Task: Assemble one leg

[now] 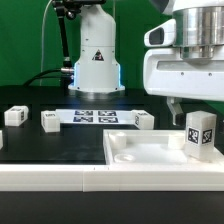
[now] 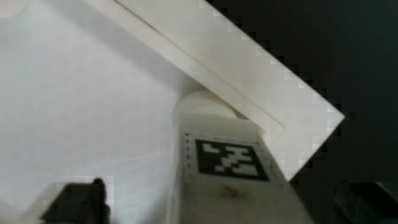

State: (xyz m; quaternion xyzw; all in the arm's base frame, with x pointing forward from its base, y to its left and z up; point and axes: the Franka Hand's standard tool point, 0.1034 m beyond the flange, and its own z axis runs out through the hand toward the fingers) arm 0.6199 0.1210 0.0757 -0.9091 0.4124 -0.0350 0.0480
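Presently, leg (image 1: 199, 133) upright on the white panel (image 1: 135, 158)

It stands at the panel's end on the exterior view's right. The gripper (image 2: 221, 204) hangs over it, fingers (image 2: 75, 200) spread either side without touching. 3 similar legs (image 1: 49, 120) lie beyond, by the marker board (image 1: 95, 116).

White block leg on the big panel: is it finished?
One small white plastic leg stands upright in a corner of the flat white panel. The open hand straddles it, gripping nothing. Whether it is screwed tight, I cannot tell. Three more legs wait on the table.

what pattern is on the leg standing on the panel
The leg is white with black-and-white square marker tags, clearest in the wrist view.
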